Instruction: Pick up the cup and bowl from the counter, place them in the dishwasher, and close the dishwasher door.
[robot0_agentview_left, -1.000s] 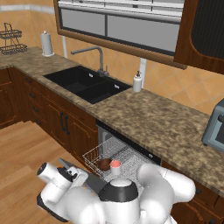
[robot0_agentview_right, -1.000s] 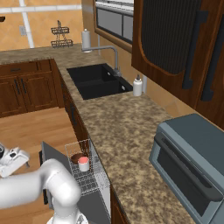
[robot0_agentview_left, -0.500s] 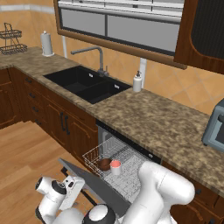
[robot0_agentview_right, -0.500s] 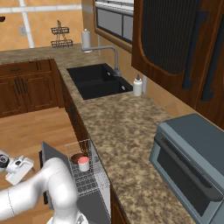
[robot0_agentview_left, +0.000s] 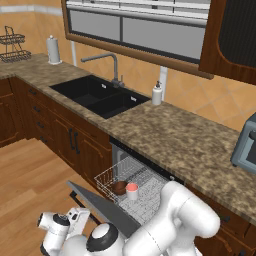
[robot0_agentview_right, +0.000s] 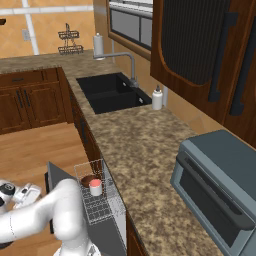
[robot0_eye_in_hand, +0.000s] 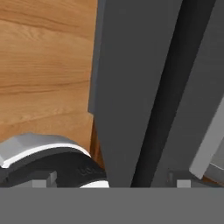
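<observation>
So the long speckled brown-grey granite surface (robot0_agentview_left: 165, 132) runs over dark wooden cabinets, with a black double sink (robot0_agentview_left: 100, 96) sunk into it and a white soap dispenser bottle (robot0_agentview_left: 157, 93) standing just past the sink's far corner. Under the surface the built-in dishwasher (robot0_agentview_left: 145, 172) is open, and its flat dark grey pull-down door (robot0_agentview_left: 102, 207) is hanging out over the wood floor (robot0_agentview_left: 30, 180), partly raised rather than flat. In the hand view that door (robot0_eye_in_hand: 131, 87) is right up close, with its long black bar handle (robot0_eye_in_hand: 164, 96) running along it. The white wire rack (robot0_agentview_left: 131, 189) is pulled out above the door, and both dishes are already in it: the small round dark reddish-brown bowl (robot0_agentview_left: 119, 187) and the small white cup with the pinkish-red inside (robot0_agentview_left: 132, 191), sitting upright just beside each other near the rack's front corner. A grey toaster oven (robot0_agentview_right: 220, 192) sits further along the surface. The white arm's hand is low by the door's outer edge (robot0_agentview_left: 75, 222), and the jaws stand wide apart with nothing in them.
</observation>
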